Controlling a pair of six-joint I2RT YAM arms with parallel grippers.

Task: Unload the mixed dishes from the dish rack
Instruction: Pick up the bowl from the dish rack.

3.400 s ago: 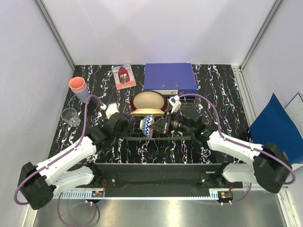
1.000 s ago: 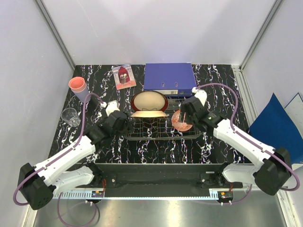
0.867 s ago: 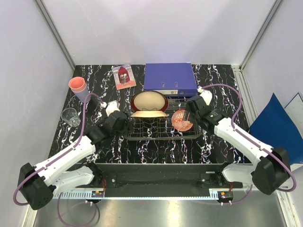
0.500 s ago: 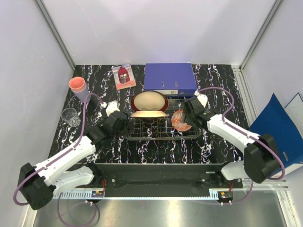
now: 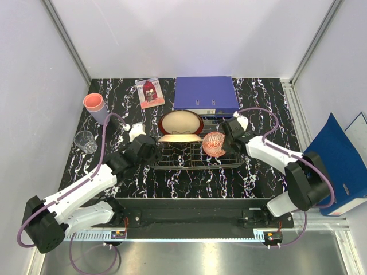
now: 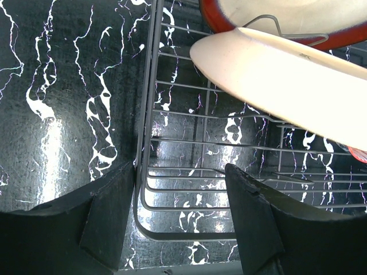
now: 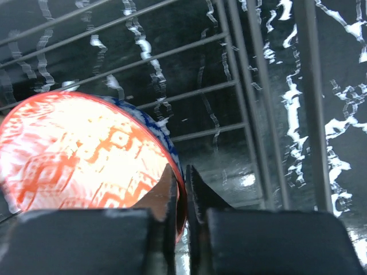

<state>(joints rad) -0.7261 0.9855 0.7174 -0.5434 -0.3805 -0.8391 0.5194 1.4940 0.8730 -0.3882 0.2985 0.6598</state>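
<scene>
**Right hand nips patterned bowl in the dish rack**

Just right of centre in my overhead view, the right hand (image 7: 180, 189) is pressed together on the rim of the red-and-white bowl (image 5: 214, 143), with one finger inside the rim and one outside. The bowl stands on edge over the right part of the wire rack (image 6: 146, 189). I cannot tell whether it rests on the wires. To its left in the rack, the cream plate (image 6: 287, 86) sits tilted, just below the red-rimmed bowl (image 5: 179, 121) in frame. My left hand (image 6: 179, 177) hangs spread, holding nothing, at the rack's left end. One of its fingers is outside the wall above the counter (image 6: 57, 114), the other inside. At the upper left of the counter stand the pink cups (image 5: 93, 103), with the clear glass (image 5: 85, 141) lower in frame. The blue binder (image 5: 205, 93) lies just above the rack, and the picture card (image 5: 149, 93) is to the binder's left.
</scene>
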